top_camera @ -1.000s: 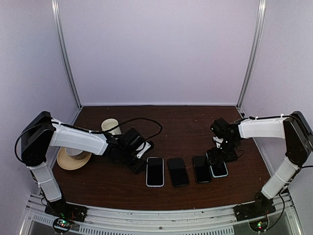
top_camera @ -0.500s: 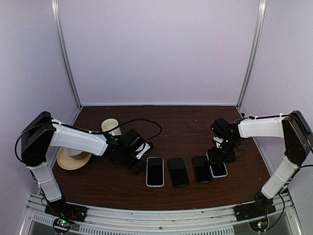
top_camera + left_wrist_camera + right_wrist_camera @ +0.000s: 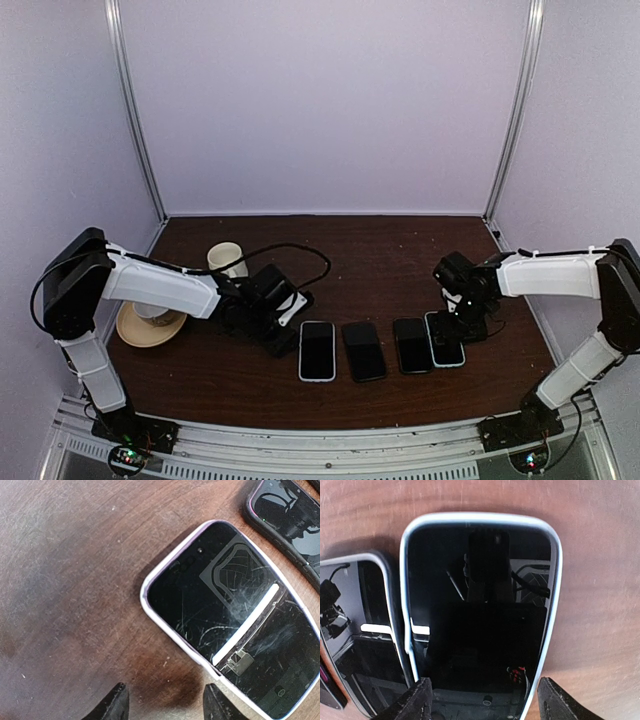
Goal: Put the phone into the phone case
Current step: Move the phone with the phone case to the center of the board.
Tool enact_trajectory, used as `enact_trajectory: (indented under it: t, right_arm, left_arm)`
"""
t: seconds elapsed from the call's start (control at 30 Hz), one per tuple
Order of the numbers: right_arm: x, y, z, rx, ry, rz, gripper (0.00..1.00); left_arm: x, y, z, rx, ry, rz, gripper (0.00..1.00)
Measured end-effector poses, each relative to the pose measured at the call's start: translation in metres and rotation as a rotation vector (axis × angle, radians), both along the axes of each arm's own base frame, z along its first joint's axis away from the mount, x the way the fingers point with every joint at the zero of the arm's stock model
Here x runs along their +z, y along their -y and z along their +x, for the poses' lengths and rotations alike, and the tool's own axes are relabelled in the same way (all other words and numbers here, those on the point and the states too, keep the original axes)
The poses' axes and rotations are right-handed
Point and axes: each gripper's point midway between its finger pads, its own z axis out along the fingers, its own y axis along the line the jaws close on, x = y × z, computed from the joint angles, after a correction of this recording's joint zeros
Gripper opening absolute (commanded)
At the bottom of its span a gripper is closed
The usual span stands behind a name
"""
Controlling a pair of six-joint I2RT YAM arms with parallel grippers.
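While right fingers (image 3: 417, 700) sit spread astride the blue-rimmed phone (image 3: 480, 605) | left fingers (image 3: 112, 705) spread beside pale-rimmed phone (image 3: 225, 625)

Even light, glare on glossy screens

In the left wrist view the pale-rimmed phone (image 3: 230, 620) runs off the right and lower edges, the dark phone (image 3: 290, 515) runs off the top right corner, and of the left tool (image 3: 165, 702) only the tips show. The right wrist view crops the near end of the white-rimmed phone (image 3: 480, 610) and the left side of the neighbouring phone (image 3: 362, 630)
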Motion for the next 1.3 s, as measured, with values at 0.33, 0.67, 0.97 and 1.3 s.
enact_trajectory:
  t: [0.33, 0.67, 0.97, 1.3]
  right_arm:
    - [0.002, 0.006, -0.013, 0.012, -0.047, -0.031, 0.76]
    - [0.051, -0.044, 0.003, 0.152, 0.042, 0.025, 0.73]
    - [0.046, -0.094, 0.005, 0.170, 0.110, 0.117, 0.73]
    - [0.038, -0.154, -0.019, 0.296, 0.117, 0.131, 0.69]
  left_arm:
    - [-0.002, -0.002, -0.002, -0.001, -0.005, 0.002, 0.54]
    - [0.001, -0.001, -0.002, -0.001, 0.000, -0.004, 0.54]
    - [0.001, 0.000, -0.002, -0.004, -0.002, -0.009, 0.54]
    - [-0.007, 0.008, -0.013, -0.038, -0.051, -0.027, 0.50]
